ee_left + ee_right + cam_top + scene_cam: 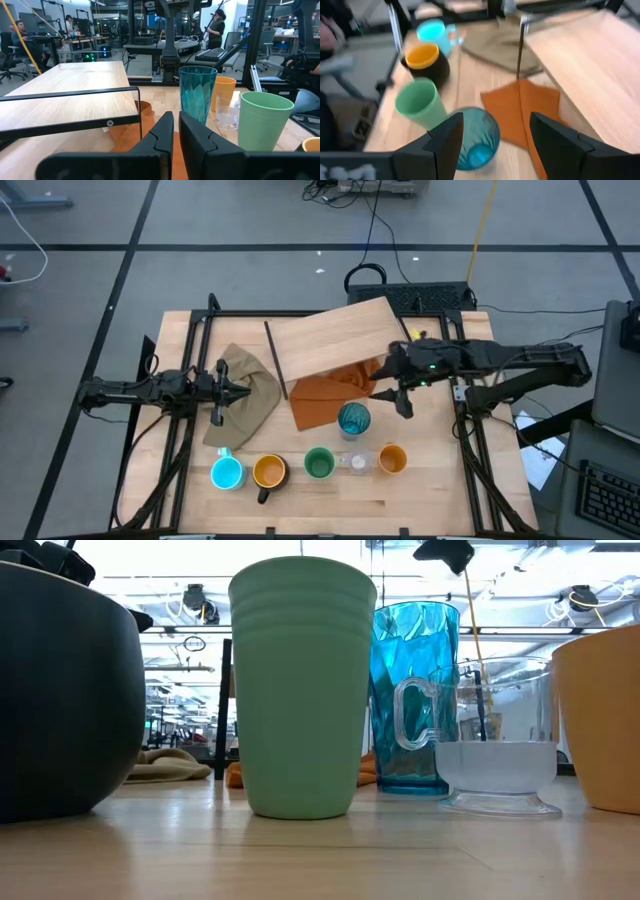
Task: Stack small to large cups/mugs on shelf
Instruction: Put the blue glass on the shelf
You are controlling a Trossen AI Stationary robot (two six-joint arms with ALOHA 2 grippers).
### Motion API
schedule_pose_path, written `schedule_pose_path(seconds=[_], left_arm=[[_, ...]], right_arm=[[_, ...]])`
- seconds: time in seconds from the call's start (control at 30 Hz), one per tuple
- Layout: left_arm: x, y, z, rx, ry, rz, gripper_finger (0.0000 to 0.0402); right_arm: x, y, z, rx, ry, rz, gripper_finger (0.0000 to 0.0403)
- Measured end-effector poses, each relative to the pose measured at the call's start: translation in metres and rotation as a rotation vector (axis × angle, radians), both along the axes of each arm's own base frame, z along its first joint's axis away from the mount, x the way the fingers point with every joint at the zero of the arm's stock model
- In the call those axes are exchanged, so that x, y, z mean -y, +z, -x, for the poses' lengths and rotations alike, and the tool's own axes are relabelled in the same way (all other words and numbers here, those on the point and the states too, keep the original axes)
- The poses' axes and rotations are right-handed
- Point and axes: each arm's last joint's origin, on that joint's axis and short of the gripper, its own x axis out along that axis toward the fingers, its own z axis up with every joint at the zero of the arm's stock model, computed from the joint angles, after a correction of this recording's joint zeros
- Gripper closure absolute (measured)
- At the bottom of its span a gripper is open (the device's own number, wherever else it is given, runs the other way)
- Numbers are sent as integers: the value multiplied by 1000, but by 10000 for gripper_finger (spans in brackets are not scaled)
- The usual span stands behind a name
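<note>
Overhead and wrist views of the counter (430,490), with the shelf (335,335) as landmark. The shelf is lying skewed across the counter's far middle, its plywood top bare. The teal tumbler (354,419) is standing upright just in front of the shelf's near right corner, beside an orange cloth (325,398) that is spreading out from under the shelf. Farther in front of the shelf, five vessels are standing in a row along the counter's near edge: blue mug (228,473), black mug (269,472) with orange-yellow inside, green cup (319,463), clear glass (357,463) and orange cup (392,459). A tan cloth (245,390) is lying to the left of the shelf. The right end effector (492,137) is hovering high up to the right of the teal tumbler with its fingers spread wide, holding nothing. The left end effector (176,131) is resting over the tan cloth with its fingers nearly together, gripping nothing
</note>
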Motion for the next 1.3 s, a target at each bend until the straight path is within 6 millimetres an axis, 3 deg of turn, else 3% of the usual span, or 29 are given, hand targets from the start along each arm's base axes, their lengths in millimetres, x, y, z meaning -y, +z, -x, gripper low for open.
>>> schedule_pose_path(seconds=[0.37, 1.3], left_arm=[[0, 0, 0, -1, -1, 0, 371], [0, 0, 0, -2, -1, -1, 371]], right_arm=[[-3, -22, -36, -223, 59, -5, 183], [-4, -69, -73, -394, 64, -26, 183]])
